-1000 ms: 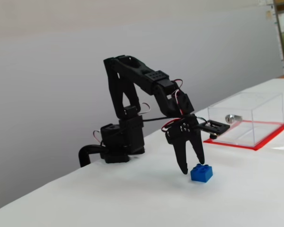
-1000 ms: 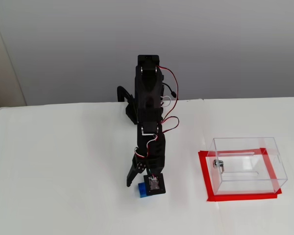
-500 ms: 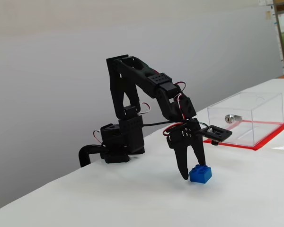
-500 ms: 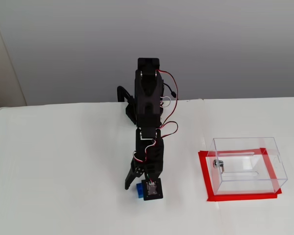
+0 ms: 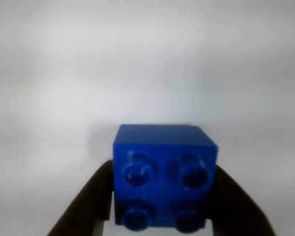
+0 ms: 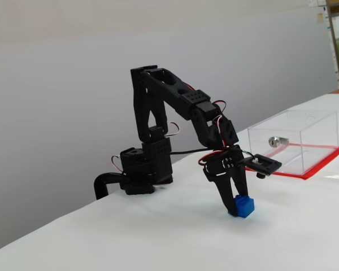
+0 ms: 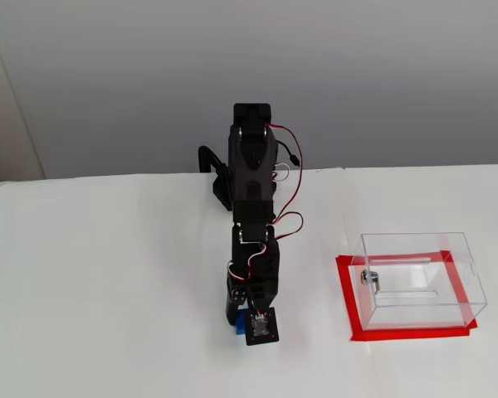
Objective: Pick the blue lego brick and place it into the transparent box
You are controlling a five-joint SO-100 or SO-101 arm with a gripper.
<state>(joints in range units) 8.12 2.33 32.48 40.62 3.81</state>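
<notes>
Spanning everything in both fixed views, the white surface (image 6: 130, 237) carries the arm's base at its far edge, so the arm has to fold forward and down to reach its work. Next in size, the arm (image 6: 175, 113) is bent over with the wrist pitched steeply, which puts the tool (image 6: 235, 210) tip-down at the surface; that posture suits a top grasp on a low object. To the right of the tool in a fixed view, and well apart from it, the transparent box (image 7: 419, 278) sits on a red mat (image 7: 349, 311), open side presumably up to receive the drop; a small silver lock is fixed to its left wall, the side facing the arm. Smallest, the blue lego brick (image 5: 163, 174) sits between the two dark fingers (image 5: 91, 204) in the wrist view, studs facing the camera, a finger flat against each side wall. Judged from that contact on both sides, the tool is clamped on the brick. In a fixed view the brick (image 6: 242, 206) appears to rest on the surface or just above it; which, cannot tell. Judgement: grasp made, lift and carry to the box remain.
</notes>
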